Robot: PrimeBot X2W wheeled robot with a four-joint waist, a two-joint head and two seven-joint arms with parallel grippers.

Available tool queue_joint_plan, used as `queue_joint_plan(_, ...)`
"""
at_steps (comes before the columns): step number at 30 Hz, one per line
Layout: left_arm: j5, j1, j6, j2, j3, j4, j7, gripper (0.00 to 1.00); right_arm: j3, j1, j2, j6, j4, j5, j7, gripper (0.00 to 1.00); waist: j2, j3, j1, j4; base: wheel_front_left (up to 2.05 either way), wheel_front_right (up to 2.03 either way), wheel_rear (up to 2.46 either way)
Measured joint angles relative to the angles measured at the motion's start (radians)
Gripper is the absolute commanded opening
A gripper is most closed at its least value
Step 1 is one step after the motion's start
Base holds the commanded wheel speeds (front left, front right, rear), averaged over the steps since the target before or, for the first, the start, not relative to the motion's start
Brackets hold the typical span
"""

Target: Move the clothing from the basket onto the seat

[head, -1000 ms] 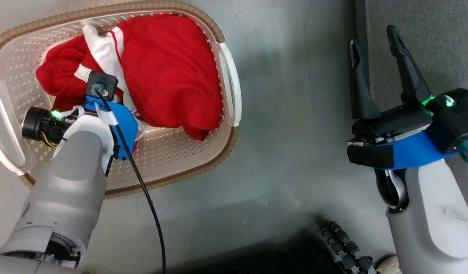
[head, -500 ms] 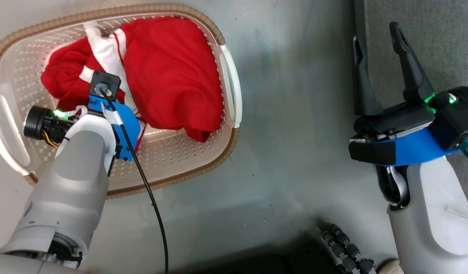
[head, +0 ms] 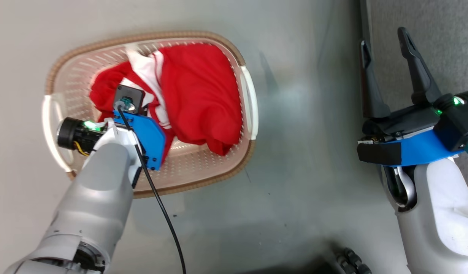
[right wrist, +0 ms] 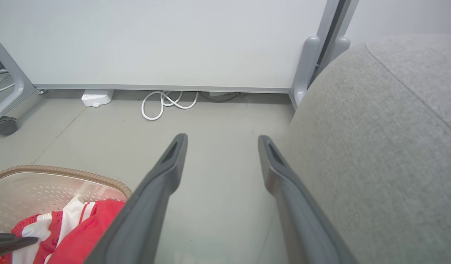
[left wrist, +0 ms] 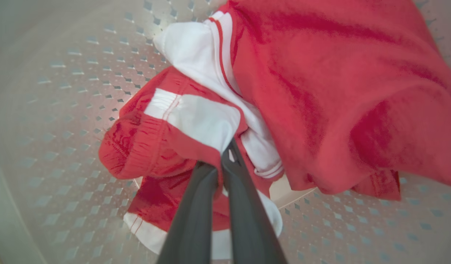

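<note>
Basket (head: 78,72) lengthwise left-right, clothing (head: 203,99) heaped inside

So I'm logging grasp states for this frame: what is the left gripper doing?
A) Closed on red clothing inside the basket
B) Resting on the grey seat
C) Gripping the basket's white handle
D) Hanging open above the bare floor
A: in the left wrist view the left gripper has its jaws pinched together on a fold of the clothing, which lies in the basket.
</note>
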Motion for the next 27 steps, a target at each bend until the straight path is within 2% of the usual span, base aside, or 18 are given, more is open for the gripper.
queue_joint_plan(11, -0.057, 0.066, -0.041, -0.029, -0.041, -0.011, -0.135, 0.00, -0.016, 0.058, -0.020, 0.000, 0.044, -0.007, 0.000, 1.00, 0.0000, -0.171, 0.0000, 0.066, 0.00, 0.00, 0.00)
queue_joint_plan(27, -0.243, 0.205, -0.054, -0.030, -0.154, -0.217, -0.208, 0.00, -0.029, 0.183, -0.027, 0.000, 0.089, -0.016, 0.000, 1.00, 0.0000, -0.436, -0.0001, 0.130, 0.00, 0.00, 0.00)
